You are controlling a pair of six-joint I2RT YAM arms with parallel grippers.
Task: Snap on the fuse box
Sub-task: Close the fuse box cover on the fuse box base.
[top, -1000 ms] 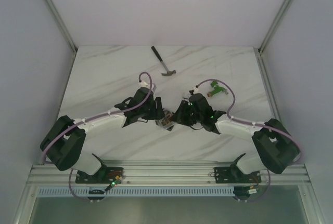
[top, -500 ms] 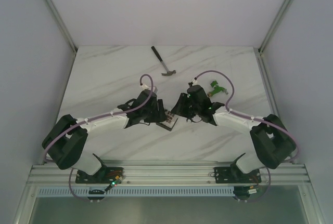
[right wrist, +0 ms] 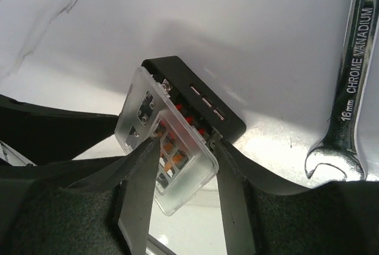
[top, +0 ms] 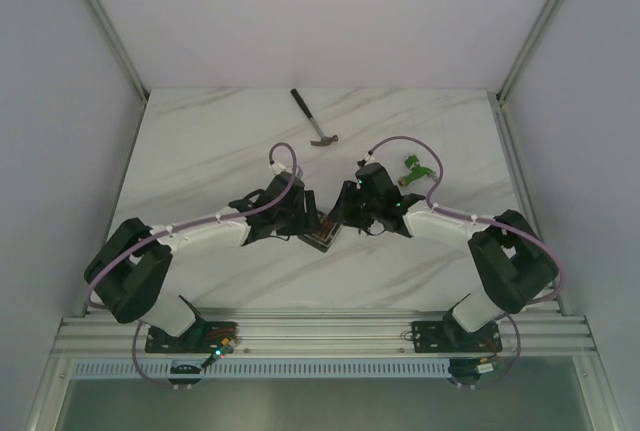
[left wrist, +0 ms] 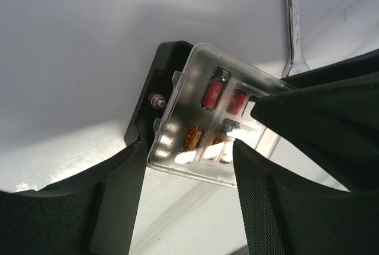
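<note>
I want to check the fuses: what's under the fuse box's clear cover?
Red and orange fuses in rows, seated in the black fuse box. The left gripper's fingers hide some cells.

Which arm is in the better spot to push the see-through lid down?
Probably the right gripper: its fingers straddle the clear lid, while the left gripper is open at the fuse box.
</note>
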